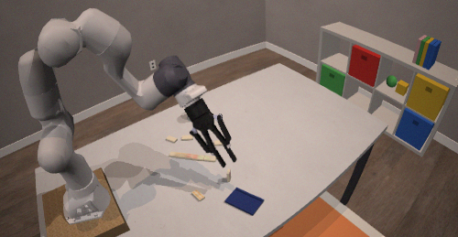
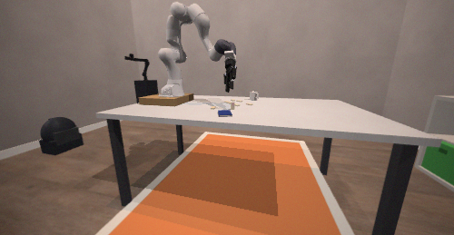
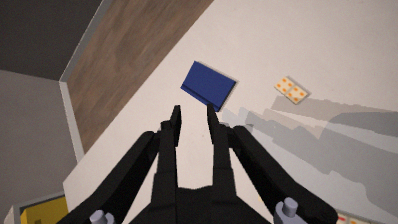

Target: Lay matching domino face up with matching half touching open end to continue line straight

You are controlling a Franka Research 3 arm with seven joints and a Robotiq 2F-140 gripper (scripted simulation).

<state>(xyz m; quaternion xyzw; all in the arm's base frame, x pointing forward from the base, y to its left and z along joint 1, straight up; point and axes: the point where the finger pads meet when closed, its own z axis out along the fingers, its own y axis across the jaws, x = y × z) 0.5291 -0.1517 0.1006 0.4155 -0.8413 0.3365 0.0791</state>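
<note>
My gripper [image 1: 229, 163] [image 2: 229, 90] [image 3: 194, 112] points down above the table, its fingers partly apart with nothing between them. One domino [image 1: 228, 175] [image 2: 232, 105] stands upright below the fingertips, not touched by them. A face-up domino [image 1: 198, 195] [image 3: 291, 90] lies apart, with several orange pips on each half. The line [image 1: 192, 156] lies straight behind, with red, orange and yellowish pips too small to read; one end shows at the wrist view's bottom edge. Pale plain dominoes lie behind it: one [image 1: 171, 139], another [image 1: 187, 137], and a third [image 1: 218, 143] partly hidden by the fingers.
A dark blue flat object [image 1: 244, 201] [image 2: 224, 113] [image 3: 209, 84] lies near the table's front edge, close to the upright domino. A mug [image 2: 253, 95] stands at the back, mostly hidden behind the gripper in the top view. The arm's base stands on a wooden block [image 2: 159, 100].
</note>
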